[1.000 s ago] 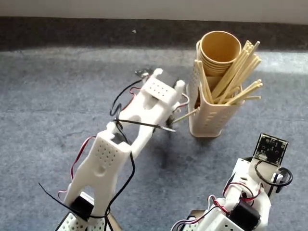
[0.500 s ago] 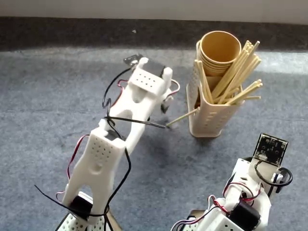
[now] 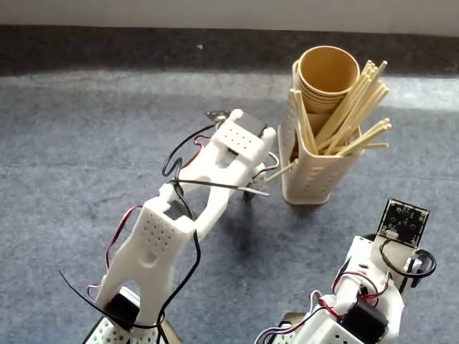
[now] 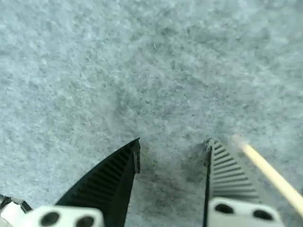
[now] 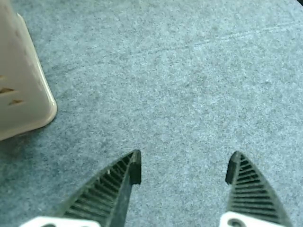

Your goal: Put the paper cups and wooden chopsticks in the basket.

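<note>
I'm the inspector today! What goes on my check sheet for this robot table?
Surface: grey carpet, fuzzy and flat.
Job's things: basket upright, holding stacked cups and a bunch of chopsticks; a stray chopstick pokes out of its side towards the left arm.
Clutter: nothing seen.
Grippers: left gripper open, low over the carpet, the stray chopstick beside one finger, not between them; right gripper open over the carpet near the basket's base.
Cables: red and black wires loop loosely along both arms.
Surroundings: dark strip and a pale wall past the carpet's far edge.
</note>
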